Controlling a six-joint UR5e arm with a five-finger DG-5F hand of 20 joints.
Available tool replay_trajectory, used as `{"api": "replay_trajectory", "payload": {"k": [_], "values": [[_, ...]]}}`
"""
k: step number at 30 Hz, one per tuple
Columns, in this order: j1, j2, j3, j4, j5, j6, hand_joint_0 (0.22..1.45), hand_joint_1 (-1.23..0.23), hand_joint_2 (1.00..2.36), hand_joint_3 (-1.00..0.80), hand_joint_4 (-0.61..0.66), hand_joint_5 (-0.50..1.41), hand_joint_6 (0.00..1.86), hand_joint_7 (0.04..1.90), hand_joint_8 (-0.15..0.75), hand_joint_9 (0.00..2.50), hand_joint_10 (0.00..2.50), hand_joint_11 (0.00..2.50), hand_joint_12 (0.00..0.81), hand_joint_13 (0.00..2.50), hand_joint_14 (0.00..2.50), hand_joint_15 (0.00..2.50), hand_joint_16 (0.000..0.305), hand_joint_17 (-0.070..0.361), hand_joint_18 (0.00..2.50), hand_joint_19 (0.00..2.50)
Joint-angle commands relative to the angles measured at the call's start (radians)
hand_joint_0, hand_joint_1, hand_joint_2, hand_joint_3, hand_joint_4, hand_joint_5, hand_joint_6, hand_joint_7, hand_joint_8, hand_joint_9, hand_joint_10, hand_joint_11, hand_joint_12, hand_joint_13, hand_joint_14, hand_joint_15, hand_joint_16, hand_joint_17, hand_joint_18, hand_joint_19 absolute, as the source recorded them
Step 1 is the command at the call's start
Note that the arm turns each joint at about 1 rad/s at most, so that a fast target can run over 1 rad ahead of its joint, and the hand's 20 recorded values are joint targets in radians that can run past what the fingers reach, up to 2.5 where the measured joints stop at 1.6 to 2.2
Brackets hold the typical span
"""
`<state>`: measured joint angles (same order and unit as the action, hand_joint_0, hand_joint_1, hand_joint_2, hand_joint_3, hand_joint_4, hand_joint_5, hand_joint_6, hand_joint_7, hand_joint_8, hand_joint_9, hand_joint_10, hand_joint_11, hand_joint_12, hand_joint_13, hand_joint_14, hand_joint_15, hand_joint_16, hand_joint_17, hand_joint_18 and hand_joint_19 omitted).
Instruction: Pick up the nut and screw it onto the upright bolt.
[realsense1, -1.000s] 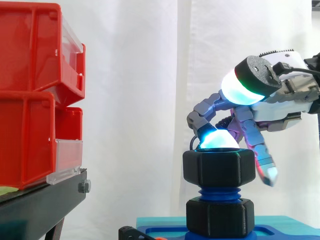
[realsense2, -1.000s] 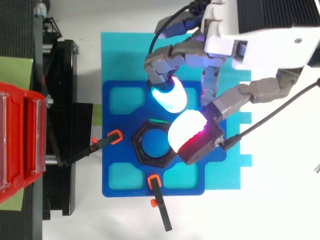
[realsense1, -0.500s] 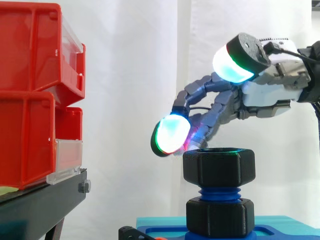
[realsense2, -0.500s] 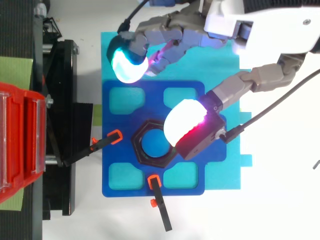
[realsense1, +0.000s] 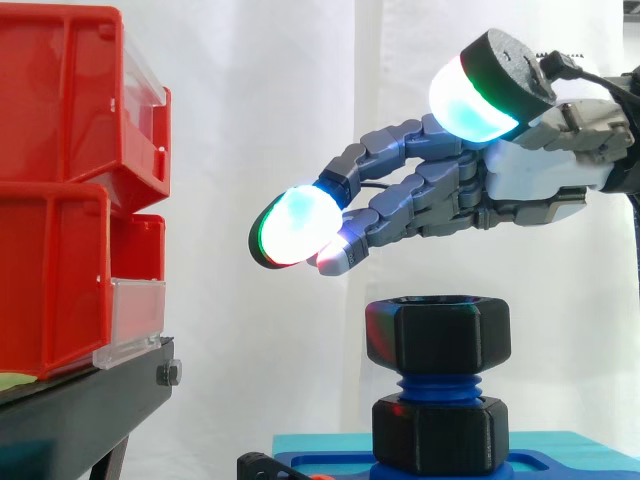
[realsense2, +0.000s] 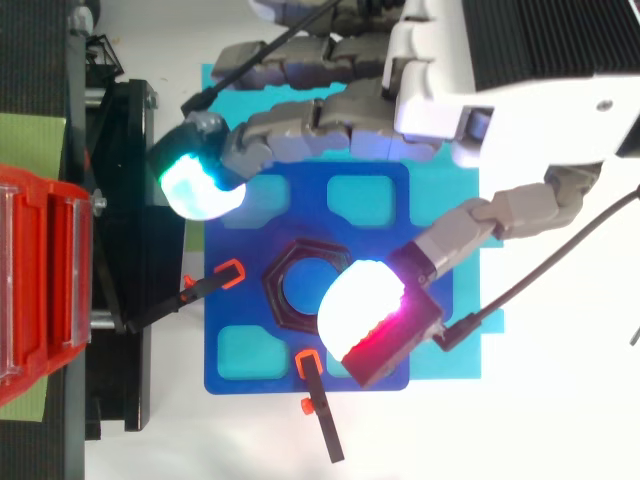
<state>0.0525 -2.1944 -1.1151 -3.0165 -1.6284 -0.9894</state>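
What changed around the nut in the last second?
The hand came off the nut: its fingers rose from its top and straightened out to the left above it, touching nothing. The nut still sits on the blue bolt; the red bins have not moved.

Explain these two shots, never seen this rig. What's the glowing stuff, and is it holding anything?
It's a robot arm ending in a hand with jointed fingers. The glowing pads are its own fingertips, not lamps. One picture is taken from the side, level with the work. The other looks straight down on the same scene. In the middle a blue upright bolt stands on a blue plate. A black nut sits on the bolt's thread, with a second black nut lower down. The fingers are stretched out above the upper nut, not touching it, and hold nothing. On the left are red bins on a black stand.
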Motion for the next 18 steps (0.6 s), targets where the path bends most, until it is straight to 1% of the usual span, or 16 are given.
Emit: {"api": "replay_trajectory", "payload": {"k": [1, 4, 5, 6, 9, 12, 17, 18], "values": [[0.012, -0.001, 0.000, -0.016, 0.001, 0.002, 0.41, -0.33, 1.00, -0.50, 0.07, -0.23, 0.50, 0.53, 0.157, 0.04, 0.00, 0.00, 0.311, 0.00, 0.00, 0.00, 0.045, 0.100, 0.00, 0.00], [0.018, -0.001, 0.000, -0.025, 0.001, 0.003, 0.41, -0.34, 1.00, -0.50, 0.08, -0.24, 0.50, 0.54, 0.174, 0.00, 0.00, 0.00, 0.298, 0.00, 0.00, 0.00, 0.039, 0.089, 0.00, 0.00], [0.020, -0.001, 0.000, -0.027, 0.001, 0.003, 0.41, -0.36, 1.00, -0.50, 0.09, -0.24, 0.50, 0.54, 0.184, 0.00, 0.00, 0.00, 0.291, 0.09, 0.00, 0.00, 0.038, 0.084, 0.00, 0.00], [0.023, 0.001, 0.000, -0.031, 0.002, 0.003, 0.41, -0.37, 1.00, -0.50, 0.12, -0.24, 0.50, 0.56, 0.203, 0.00, 0.00, 0.00, 0.281, 0.14, 0.00, 0.00, 0.034, 0.077, 0.00, 0.00], [0.024, -0.001, 0.000, -0.035, 0.005, 0.003, 0.42, -0.39, 1.00, -0.50, 0.13, -0.24, 0.50, 0.56, 0.219, 0.02, 0.00, 0.00, 0.278, 0.18, 0.00, 0.00, 0.033, 0.074, 0.00, 0.00], [0.029, 0.001, -0.002, -0.045, 0.005, 0.005, 0.42, -0.40, 1.00, -0.50, 0.13, -0.25, 0.50, 0.56, 0.227, 0.00, 0.00, 0.00, 0.269, 0.13, 0.00, 0.00, 0.032, 0.073, 0.00, 0.00], [0.033, 0.001, -0.005, -0.042, 0.005, 0.009, 0.42, -0.40, 1.00, -0.50, 0.10, -0.25, 0.50, 0.55, 0.178, 0.00, 0.00, 0.00, 0.268, 0.08, 0.00, 0.00, 0.033, 0.075, 0.00, 0.00], [0.033, 0.001, -0.005, -0.042, 0.004, 0.011, 0.42, -0.38, 1.00, -0.50, 0.09, -0.26, 0.50, 0.55, 0.169, 0.00, 0.00, 0.00, 0.270, 0.00, 0.00, 0.00, 0.037, 0.082, 0.00, 0.00]]}}
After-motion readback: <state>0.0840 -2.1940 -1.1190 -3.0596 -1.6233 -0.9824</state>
